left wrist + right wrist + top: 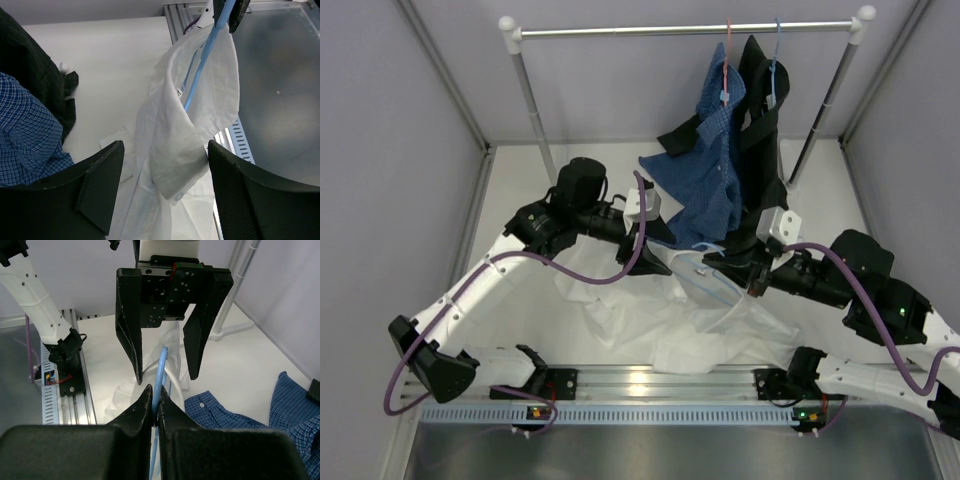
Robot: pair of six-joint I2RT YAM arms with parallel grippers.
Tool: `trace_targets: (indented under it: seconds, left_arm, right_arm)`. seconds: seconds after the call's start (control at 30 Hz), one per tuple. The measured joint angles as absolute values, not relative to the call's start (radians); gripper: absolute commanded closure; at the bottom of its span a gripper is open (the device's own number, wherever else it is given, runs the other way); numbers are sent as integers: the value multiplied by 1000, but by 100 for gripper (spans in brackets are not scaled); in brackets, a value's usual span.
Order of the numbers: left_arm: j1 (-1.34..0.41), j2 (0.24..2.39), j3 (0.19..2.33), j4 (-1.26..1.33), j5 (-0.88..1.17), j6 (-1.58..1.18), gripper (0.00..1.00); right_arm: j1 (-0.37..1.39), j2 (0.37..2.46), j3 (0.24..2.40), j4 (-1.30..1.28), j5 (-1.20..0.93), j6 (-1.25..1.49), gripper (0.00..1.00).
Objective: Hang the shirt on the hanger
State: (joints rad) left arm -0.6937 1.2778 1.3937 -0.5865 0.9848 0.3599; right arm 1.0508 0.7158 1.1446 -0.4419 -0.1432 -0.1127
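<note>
The white shirt (660, 325) lies crumpled on the table between the arms, part of it lifted. My right gripper (750, 278) is shut on the thin light-blue hanger (712, 288); in the right wrist view its fingers (145, 405) pinch the hanger's wire (161, 365). In the left wrist view the hanger (200, 82) runs down into the shirt's collar (175, 160). My left gripper (165, 146) is open, and the collar hangs between its fingers, touching the right finger (250, 195). It also shows facing me in the right wrist view (166, 377).
A clothes rack (690, 30) stands at the back with a blue checked shirt (705, 180) on a red hanger and a black garment (760, 130) on a darker blue hanger. Its posts (535, 110) reach the table. An aluminium rail (650, 385) runs along the near edge.
</note>
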Motion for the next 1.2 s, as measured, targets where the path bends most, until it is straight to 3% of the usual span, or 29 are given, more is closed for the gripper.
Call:
trace_targets:
  seconds: [0.1,0.53,0.67,1.07,1.2]
  left_arm:
    - [-693,1286,1401,-588,1009,357,2]
    - [-694,1274,1479,-722,990,425,2]
    - [-694,1274,1479,-756,954,461,13]
    - [-694,1288,1479,-778,911,527,27]
    - [-695,1311,1479,-780,942,523,40]
  right_arm:
    - [1051,716,1145,-442,-152,-113,100]
    - [1051,715,1145,-461,-159,-123,100]
    - [1051,715,1146,-466,-179,-123,100]
    - [1051,731,1148,-482,-233,-123,100]
    - [1051,748,1161,-486,-242,-123,100]
